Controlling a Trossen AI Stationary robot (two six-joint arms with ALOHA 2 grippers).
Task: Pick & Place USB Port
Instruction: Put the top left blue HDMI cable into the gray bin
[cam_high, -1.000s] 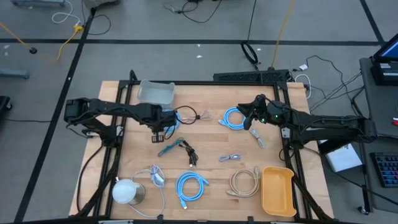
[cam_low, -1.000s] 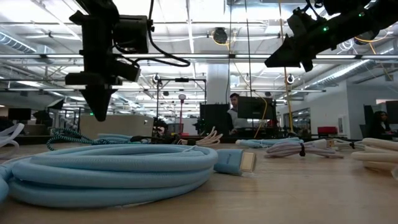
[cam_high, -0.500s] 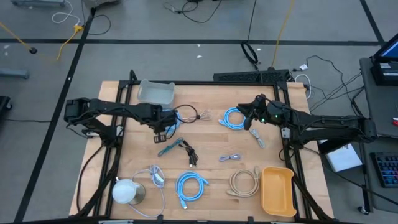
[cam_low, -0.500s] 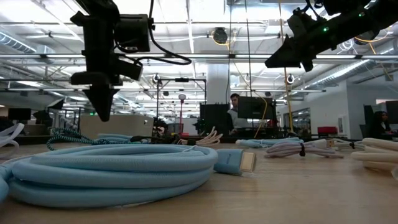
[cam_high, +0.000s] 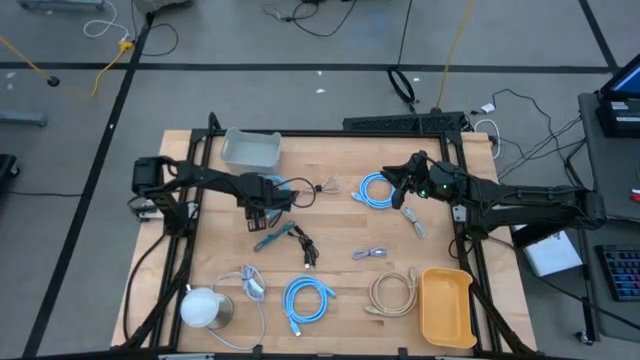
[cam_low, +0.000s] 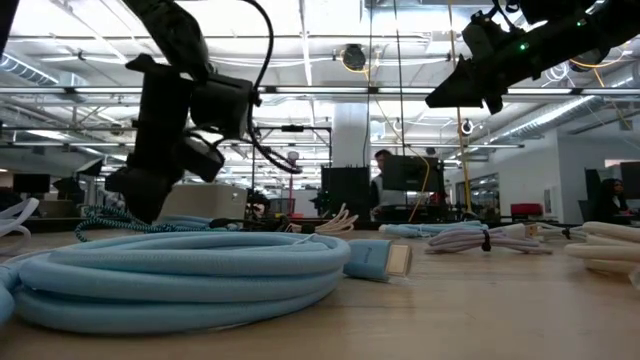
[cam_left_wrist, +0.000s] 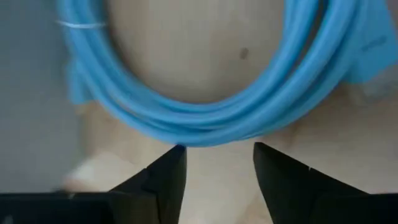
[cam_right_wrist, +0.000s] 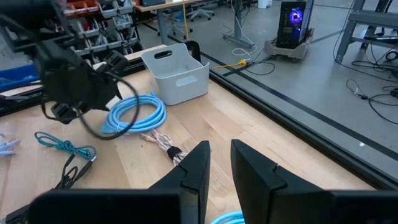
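Two parted fingers, left gripper (cam_left_wrist: 216, 163) empty, seemingly just above blue cable (cam_left_wrist: 205, 118)

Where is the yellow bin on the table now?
In the high view the yellow bin sits at the table's near right corner, beside the beige coiled cable.

Open workshop with a grey floor around a wooden table (cam_high: 340, 240).
Dark tape lines (cam_high: 300, 68) cross the floor at 12 o'clock; loose cables (cam_high: 300, 12) lie beyond them. Ceiling strip lights (cam_low: 330, 25) run overhead, and a person sits at a monitor (cam_low: 405, 172) in the distance.
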